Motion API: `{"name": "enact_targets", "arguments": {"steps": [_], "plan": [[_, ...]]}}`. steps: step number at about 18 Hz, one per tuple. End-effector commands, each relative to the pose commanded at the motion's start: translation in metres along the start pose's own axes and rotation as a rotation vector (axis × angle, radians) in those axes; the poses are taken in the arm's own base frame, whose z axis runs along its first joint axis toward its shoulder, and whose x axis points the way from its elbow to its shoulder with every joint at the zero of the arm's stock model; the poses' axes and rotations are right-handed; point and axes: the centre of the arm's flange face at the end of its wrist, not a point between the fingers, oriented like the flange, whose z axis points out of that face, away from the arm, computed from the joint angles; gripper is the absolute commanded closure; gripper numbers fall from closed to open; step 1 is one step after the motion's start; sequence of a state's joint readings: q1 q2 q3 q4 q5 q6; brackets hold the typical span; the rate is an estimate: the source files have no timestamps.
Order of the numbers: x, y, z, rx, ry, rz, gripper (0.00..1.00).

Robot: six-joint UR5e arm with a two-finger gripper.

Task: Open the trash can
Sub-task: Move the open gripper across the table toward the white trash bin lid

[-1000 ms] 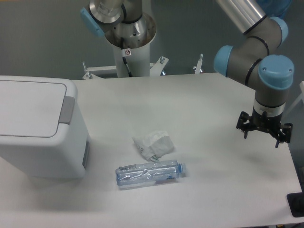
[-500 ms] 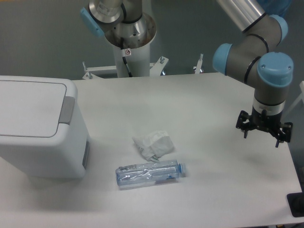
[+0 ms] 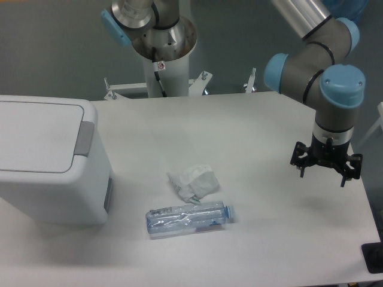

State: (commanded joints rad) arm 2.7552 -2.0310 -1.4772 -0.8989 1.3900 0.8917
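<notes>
Gripper hanging above the right part of the table, pointing down, fingers spread wide and holding nothing, clear of every object. Far off to the gripper's left in the camera view, at the table's opposite edge: the trash can, white and boxy, standing upright with its flat lid down and shut. Grey latch tab on the lid edge that faces the gripper. Between gripper and trash can, nearer the can and toward the front of the table: a crumpled white wrapper, and just in front of it a clear plastic bottle lying on its side, cap end toward the gripper's side. Whether wrapper and bottle touch cannot be told. Behind the table, a second robot base on a white column.
</notes>
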Motion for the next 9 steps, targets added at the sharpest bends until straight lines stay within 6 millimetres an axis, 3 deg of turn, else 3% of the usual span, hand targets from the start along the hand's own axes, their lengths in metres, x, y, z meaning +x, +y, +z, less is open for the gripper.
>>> {"name": "enact_targets", "arguments": {"steps": [3, 6, 9], "plan": [[0.017, -0.016, -0.007, 0.066, 0.052, -0.103, 0.0], [0.041, -0.034, -0.036, 0.141, 0.102, -0.209, 0.0], [0.08, -0.056, -0.073, 0.198, 0.128, -0.266, 0.0]]}}
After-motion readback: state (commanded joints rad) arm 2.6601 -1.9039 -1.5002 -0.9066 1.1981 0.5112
